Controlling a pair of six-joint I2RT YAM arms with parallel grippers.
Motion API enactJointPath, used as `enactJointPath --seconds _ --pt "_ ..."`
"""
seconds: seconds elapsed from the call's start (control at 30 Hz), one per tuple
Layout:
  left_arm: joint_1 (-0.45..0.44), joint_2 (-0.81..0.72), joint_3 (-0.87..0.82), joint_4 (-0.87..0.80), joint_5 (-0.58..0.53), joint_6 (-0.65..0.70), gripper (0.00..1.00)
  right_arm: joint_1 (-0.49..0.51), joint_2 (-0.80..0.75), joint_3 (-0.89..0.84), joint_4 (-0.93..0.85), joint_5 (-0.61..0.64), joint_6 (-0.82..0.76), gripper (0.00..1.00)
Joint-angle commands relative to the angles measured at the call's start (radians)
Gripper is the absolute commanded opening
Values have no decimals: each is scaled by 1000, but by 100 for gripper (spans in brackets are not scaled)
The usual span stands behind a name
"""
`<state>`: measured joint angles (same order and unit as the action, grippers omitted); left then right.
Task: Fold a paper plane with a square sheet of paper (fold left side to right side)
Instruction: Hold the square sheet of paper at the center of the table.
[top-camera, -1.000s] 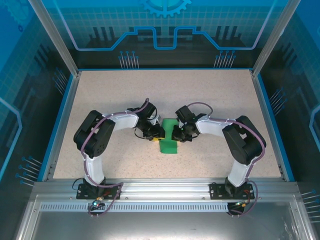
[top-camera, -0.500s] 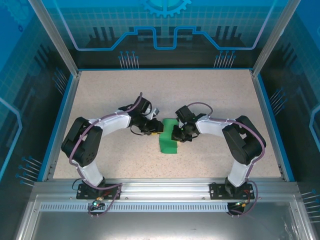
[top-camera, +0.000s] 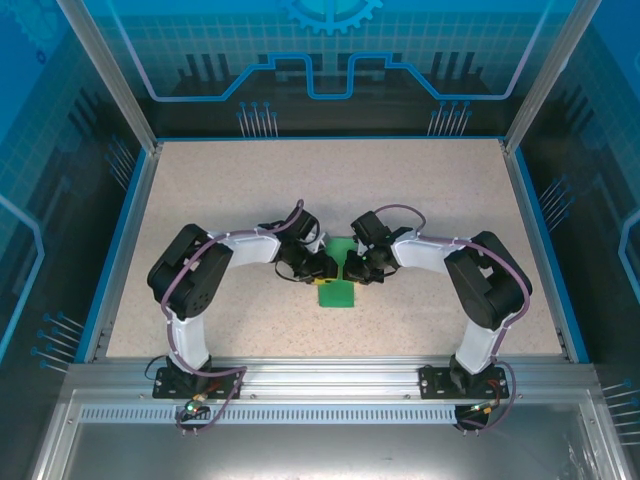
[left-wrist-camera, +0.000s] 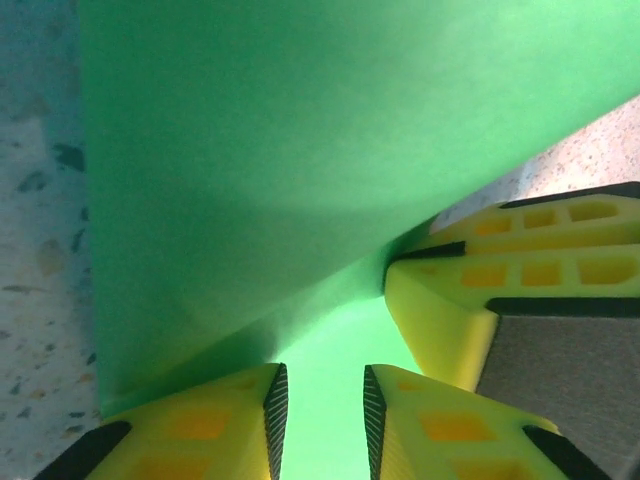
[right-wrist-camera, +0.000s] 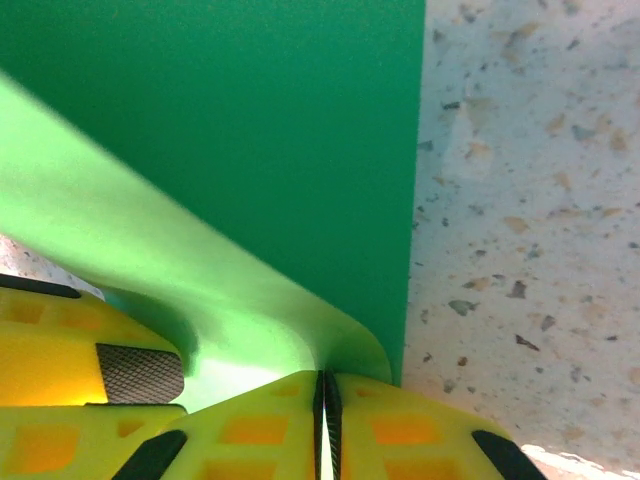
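Left arm (top-camera: 250, 243) back at green paper (top-camera: 337, 292)

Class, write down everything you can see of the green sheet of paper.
The sheet of paper is thin, plain bright green and matte. It sits mid-table on the speckled tabletop, between the two grippers. Part of it lies flat, while another part is lifted and curves over it in a soft, uncreased bend. The right gripper is shut on the curled edge. The left gripper is over the sheet with its jaws apart.
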<state>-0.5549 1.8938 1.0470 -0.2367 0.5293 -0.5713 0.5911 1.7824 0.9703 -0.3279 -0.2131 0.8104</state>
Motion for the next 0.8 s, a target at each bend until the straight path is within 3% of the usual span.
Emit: enactJointPath --seconds 0.0,0.4,0.77 --pt "-5 7 -33 -3 -25 -9 29 16 9 -27 9 -13 -1 13" --pt "-6 29 -78 -4 -68 -21 28 -27 -178 -85 162 -16 -16 13" --pt "-15 30 -74 -9 -74 -12 28 -39 -23 -28 316 -91 18 13"
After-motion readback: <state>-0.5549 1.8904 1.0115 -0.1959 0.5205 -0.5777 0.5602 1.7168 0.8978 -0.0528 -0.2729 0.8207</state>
